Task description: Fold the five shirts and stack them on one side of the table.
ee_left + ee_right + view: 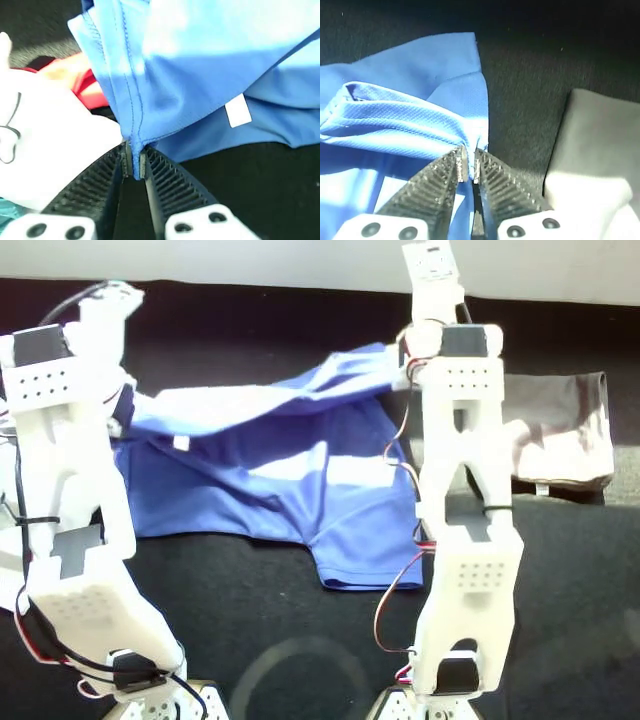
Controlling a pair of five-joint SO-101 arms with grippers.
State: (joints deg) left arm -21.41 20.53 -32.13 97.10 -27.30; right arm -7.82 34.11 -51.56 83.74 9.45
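Observation:
A blue shirt (270, 480) lies spread over the middle of the black table, its far edge lifted between both arms. My left gripper (134, 161) is shut on a hemmed edge of the blue shirt (200, 75) at the left side of the table. My right gripper (470, 167) is shut on a bunched fold of the blue shirt (405, 120) at the far middle. A folded grey shirt (560, 435) rests at the far right, and the same grey shirt (595, 145) sits beside my right gripper.
White cloth (45, 150) and a red garment (82, 80) lie next to my left gripper, at the table's left. The near part of the black table (250, 630) is bare between the two arm bases.

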